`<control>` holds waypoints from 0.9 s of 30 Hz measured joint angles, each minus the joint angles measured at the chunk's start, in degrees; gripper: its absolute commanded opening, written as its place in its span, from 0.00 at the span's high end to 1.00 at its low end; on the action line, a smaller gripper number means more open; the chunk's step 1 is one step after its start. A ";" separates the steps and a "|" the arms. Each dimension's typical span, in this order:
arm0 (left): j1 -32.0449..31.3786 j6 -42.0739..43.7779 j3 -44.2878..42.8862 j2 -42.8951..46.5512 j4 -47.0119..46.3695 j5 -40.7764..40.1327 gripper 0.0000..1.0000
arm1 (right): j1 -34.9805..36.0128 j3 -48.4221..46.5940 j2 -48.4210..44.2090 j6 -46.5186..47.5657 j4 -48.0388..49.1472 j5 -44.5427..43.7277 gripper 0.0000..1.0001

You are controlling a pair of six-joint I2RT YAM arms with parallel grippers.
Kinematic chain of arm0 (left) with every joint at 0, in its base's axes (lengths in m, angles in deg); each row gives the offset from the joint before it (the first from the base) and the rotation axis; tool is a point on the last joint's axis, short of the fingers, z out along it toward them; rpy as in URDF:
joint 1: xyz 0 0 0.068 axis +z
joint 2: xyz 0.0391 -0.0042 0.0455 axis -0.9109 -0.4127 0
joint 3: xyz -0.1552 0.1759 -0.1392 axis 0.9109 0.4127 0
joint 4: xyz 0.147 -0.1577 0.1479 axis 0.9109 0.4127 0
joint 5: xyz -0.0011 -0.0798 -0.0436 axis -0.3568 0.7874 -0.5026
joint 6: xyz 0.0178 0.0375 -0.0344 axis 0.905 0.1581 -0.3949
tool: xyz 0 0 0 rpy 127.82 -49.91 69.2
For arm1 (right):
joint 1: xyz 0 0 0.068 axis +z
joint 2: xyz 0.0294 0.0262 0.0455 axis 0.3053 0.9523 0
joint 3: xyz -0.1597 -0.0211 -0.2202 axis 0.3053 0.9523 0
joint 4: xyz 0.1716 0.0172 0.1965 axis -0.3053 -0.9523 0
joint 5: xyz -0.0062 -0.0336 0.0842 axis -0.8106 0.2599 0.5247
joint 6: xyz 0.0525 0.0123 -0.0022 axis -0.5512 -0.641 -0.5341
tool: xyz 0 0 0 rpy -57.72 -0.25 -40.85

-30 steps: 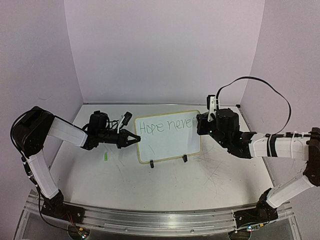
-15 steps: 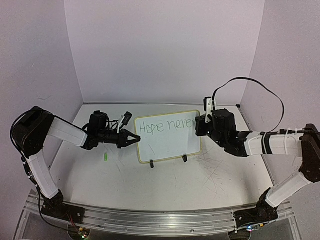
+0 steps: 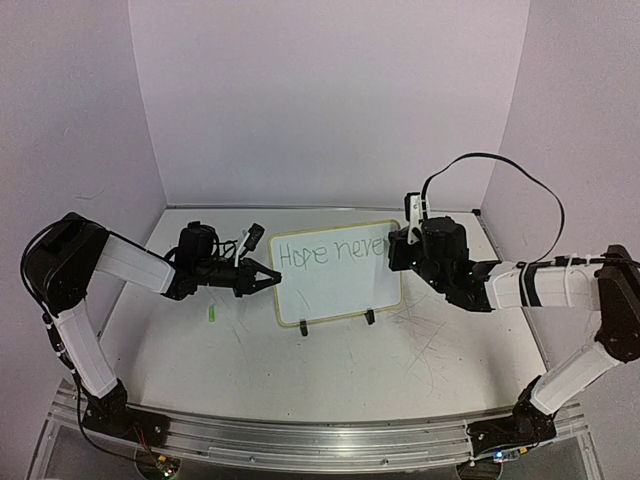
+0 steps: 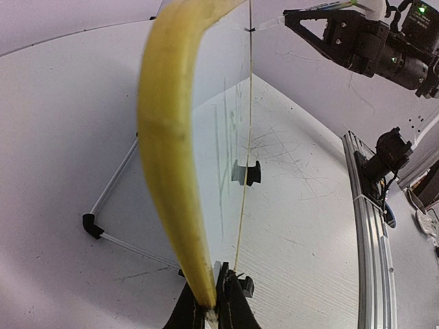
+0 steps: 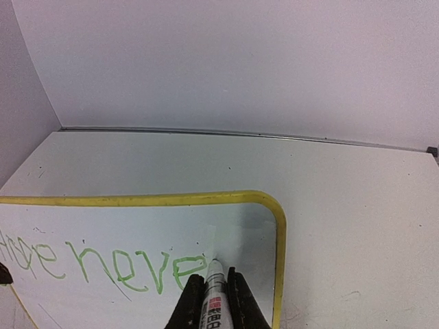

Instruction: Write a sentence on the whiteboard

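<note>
The whiteboard stands upright mid-table on two black clip feet. On it the sentence reads "Hope neve" in green, on one line. My left gripper is shut on the board's left edge; in the left wrist view the yellow rim runs up from between the closed fingers of the left gripper. My right gripper is shut on a white marker. Its tip touches the whiteboard just right of the last green letter of the sentence, near the right rim.
A small green marker cap lies on the table left of the board. Old pen scratches mark the table to the right. The enclosure walls stand close behind and on both sides. The metal rail runs along the near edge.
My right gripper with the marker has shifted slightly left, closer against the board's upper right corner. The left gripper and the board have stayed still.
</note>
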 measured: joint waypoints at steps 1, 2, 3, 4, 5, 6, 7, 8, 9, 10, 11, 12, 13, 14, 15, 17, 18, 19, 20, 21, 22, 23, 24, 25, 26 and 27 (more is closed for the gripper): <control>0.00 0.00 0.00 0.00 0.00 0.00 1.00 | 0.00 0.00 0.00 0.00 0.00 -0.10 1.00; 0.00 0.00 0.00 0.00 0.00 0.00 1.00 | 0.01 0.00 0.00 0.00 0.00 -0.20 1.00; 0.00 0.00 0.00 0.00 0.00 0.00 1.00 | 0.02 0.00 0.00 -0.01 0.00 -0.31 1.00; 0.00 0.00 0.00 0.00 0.00 0.00 1.00 | 0.02 0.00 0.00 -0.02 0.00 -0.45 1.00; 0.00 0.00 0.00 0.00 0.00 0.00 1.00 | 0.02 0.00 0.00 -0.03 -0.01 -0.60 1.00; -0.01 0.00 0.00 0.00 0.00 0.00 1.00 | 0.02 0.00 0.00 -0.05 -0.03 -0.73 1.00; -0.02 0.00 0.00 0.00 0.00 0.00 1.00 | 0.02 0.00 0.00 -0.07 -0.04 -0.86 1.00; 0.00 0.00 0.00 0.00 0.00 0.00 1.00 | 0.02 0.00 0.00 -0.09 -0.04 -1.00 1.00; 0.00 0.00 0.00 0.00 0.00 0.00 1.00 | 0.02 0.00 0.00 -0.12 -0.09 -1.06 1.00; 0.00 0.00 0.00 0.00 0.00 0.00 1.00 | 0.02 0.00 0.00 -0.19 -0.12 -1.13 1.00; -0.02 0.00 0.00 0.00 0.00 0.00 1.00 | 0.02 0.00 0.00 -0.27 -0.16 -1.22 1.00; 0.00 0.00 0.00 0.00 0.00 0.00 1.00 | 0.02 0.00 0.00 -0.31 -0.22 -1.28 1.00; 0.00 0.00 0.00 0.00 0.00 0.00 1.00 | 0.02 0.00 0.00 -0.39 -0.29 -1.31 1.00; 0.00 0.00 0.00 0.00 0.00 0.00 1.00 | 0.02 0.00 0.00 -0.49 -0.37 -1.33 1.00; 0.00 0.00 0.00 0.00 0.00 0.00 1.00 | 0.02 0.00 0.00 -0.57 -0.45 -1.35 1.00; -0.01 0.00 0.00 0.00 0.00 0.00 1.00 | 0.02 0.03 0.00 -0.80 -0.52 -1.33 1.00; 0.00 0.00 0.00 0.00 0.00 0.00 1.00 | 0.02 0.06 0.00 -0.96 -0.53 -1.34 1.00; -0.02 0.00 0.00 0.00 0.00 -0.02 1.00 | 0.02 0.12 0.00 -1.06 -0.54 -1.33 1.00; 0.00 0.00 0.00 0.00 0.00 -0.02 1.00 | 0.02 0.24 0.00 -1.21 -0.59 -1.32 1.00; 0.00 0.00 0.00 0.00 0.00 -0.02 1.00 | 0.02 0.39 0.00 -1.41 -0.62 -1.30 1.00; 0.00 -0.02 0.00 0.00 0.02 -0.02 1.00 | 0.02 0.61 0.00 -1.60 -0.67 -1.29 1.00; -0.02 -0.02 0.00 0.00 0.04 -0.04 1.00 | 0.02 0.87 0.00 -1.87 -0.74 -1.26 1.00; 0.00 -0.02 0.00 0.00 0.04 -0.04 1.00 | 0.02 1.06 0.00 -2.10 -0.84 -1.26 1.00; -0.02 -0.04 0.00 0.00 0.04 -0.08 1.00 | 0.02 1.29 0.00 -2.32 -0.89 -1.24 1.00; -0.02 -0.04 0.00 0.00 0.05 -0.13 1.00 | 0.04 1.48 0.00 -2.54 -0.93 -1.23 1.00; -0.02 -0.04 0.00 0.00 0.06 -0.18 1.00 | 0.04 1.65 0.00 -2.72 -0.94 -1.22 1.00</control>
